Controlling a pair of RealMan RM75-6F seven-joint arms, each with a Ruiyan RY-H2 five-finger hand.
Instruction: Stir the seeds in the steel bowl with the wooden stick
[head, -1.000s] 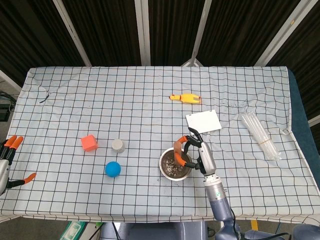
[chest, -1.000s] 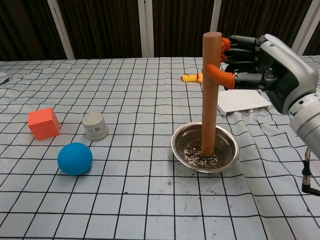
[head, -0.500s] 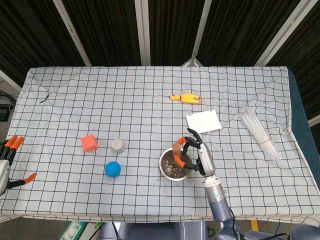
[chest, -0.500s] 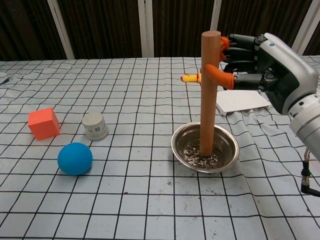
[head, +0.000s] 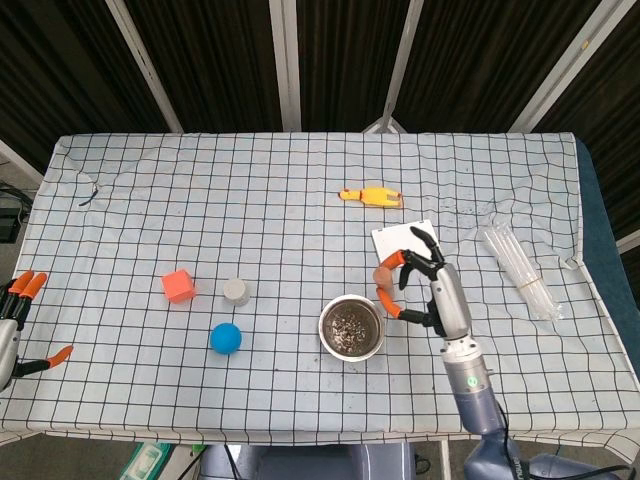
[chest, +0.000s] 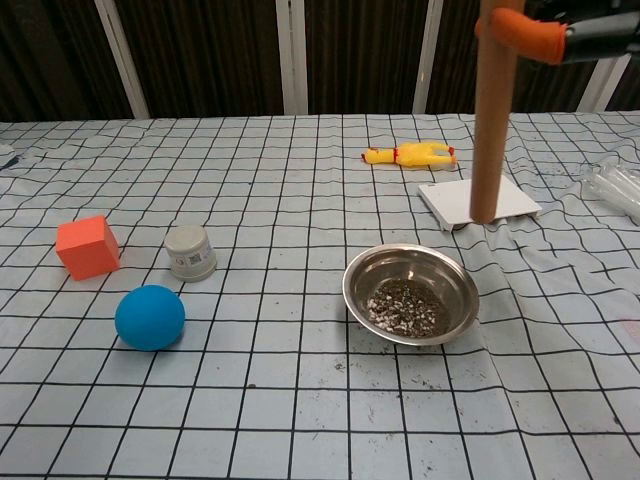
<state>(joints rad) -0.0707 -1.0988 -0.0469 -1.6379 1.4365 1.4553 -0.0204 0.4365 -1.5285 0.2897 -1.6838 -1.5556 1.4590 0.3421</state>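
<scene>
The steel bowl stands on the checked cloth near the table's front, with dark seeds in its bottom. My right hand grips the wooden stick near its top and holds it upright. The stick's lower end hangs in the air, above and to the right of the bowl, over the white card. In the chest view only an orange fingertip and part of the hand's dark body show at the top edge. My left hand rests at the table's far left edge, fingers apart, holding nothing.
Left of the bowl are an orange cube, a grey cylinder and a blue ball. A yellow rubber chicken lies behind. Clear plastic tubes lie at the right.
My right hand has lifted the stick out of the bowl and carried it up and to the right. The seeds now lie uncovered. The left hand has not moved.
</scene>
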